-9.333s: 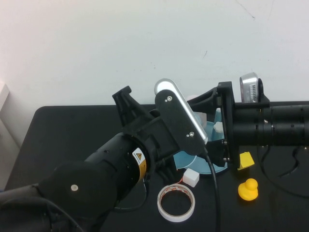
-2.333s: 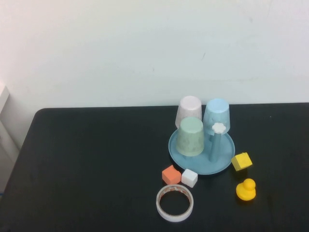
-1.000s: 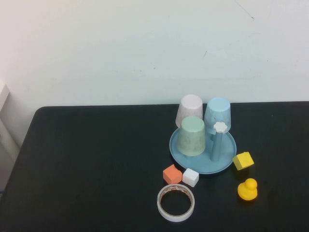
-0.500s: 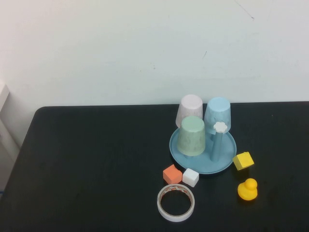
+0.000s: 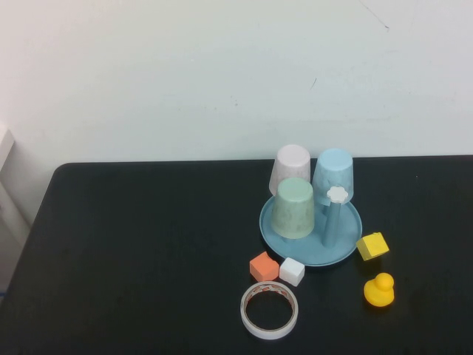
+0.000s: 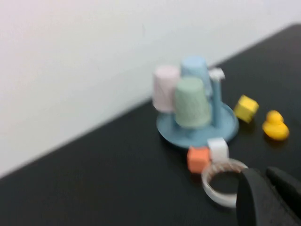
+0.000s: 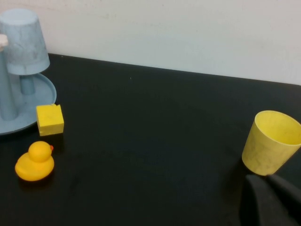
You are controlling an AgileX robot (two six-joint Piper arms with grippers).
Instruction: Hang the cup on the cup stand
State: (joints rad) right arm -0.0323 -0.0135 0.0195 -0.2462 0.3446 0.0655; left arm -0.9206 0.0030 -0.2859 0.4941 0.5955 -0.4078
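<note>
The light blue cup (image 5: 334,174) hangs upside down on a back right peg of the round blue cup stand (image 5: 349,244). It also shows in the left wrist view (image 6: 195,70) and the right wrist view (image 7: 21,40). A pale green cup (image 5: 293,209) and a pale pink cup (image 5: 289,166) hang upside down on other pegs. One peg with a white flower cap (image 5: 337,194) is bare. Neither arm is in the high view. My left gripper (image 6: 265,176) is shut and empty, well back from the stand (image 6: 188,139). My right gripper (image 7: 272,181) is shut and empty, far to the right of the stand (image 7: 40,94).
In front of the stand lie an orange cube (image 5: 263,266), a white cube (image 5: 291,271) and a tape ring (image 5: 270,310). A yellow cube (image 5: 372,245) and a yellow duck (image 5: 378,289) lie to its right. A yellow cup (image 7: 272,141) stands just beyond my right gripper.
Both arms were over the stand 9.3 s ago and have since drawn out of the high view. Only my left arm has moved in the last second.
</note>
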